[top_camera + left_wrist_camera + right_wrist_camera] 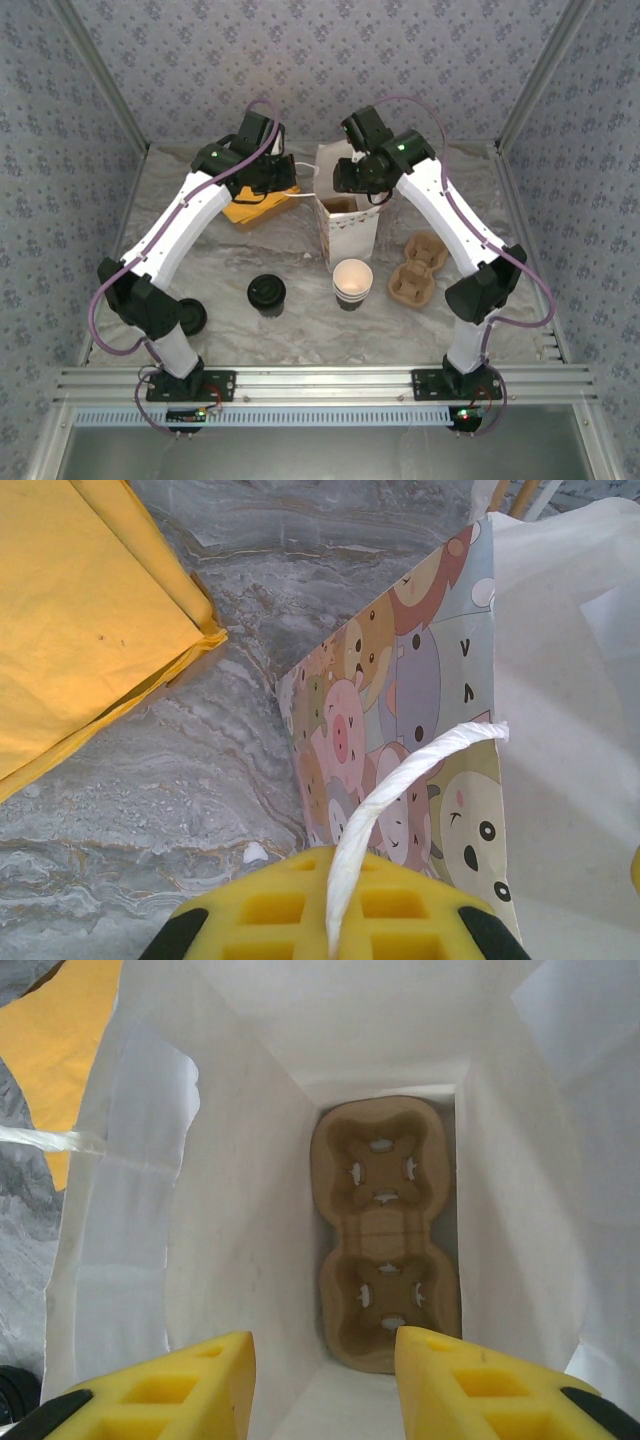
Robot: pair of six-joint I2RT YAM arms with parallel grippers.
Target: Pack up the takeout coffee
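The takeout coffee, a small paper cup with a cream-white rim and inside and thin dark rings around its wall, stands upright and open-topped on the grey marbled table. In the top view it is just at 6 o'clock of the tall white paper bag, outside it and apart from both claws. The bag stands upright near the table's middle with its mouth open, and the left wrist view shows cartoon animals printed on its outer side. The left claw is clenched on the bag's white twisted-cord handle, which runs from the bag's edge down between the closed yellow pads. The right claw is released, its two yellow fingers well apart with nothing between them, and it hangs over the bag's open mouth, facing straight down inside. On the bag's floor lies a brown moulded-cardboard two-cup carrier. A second carrier of the same kind lies on the table at 3 o'clock of the cup. A round black lid sits at 9 o'clock of the cup, near but apart. A second round black object lies farther out toward 9 o'clock, partly hidden by the left arm. A flat yellow paper envelope lies near the bag at its 10 o'clock.
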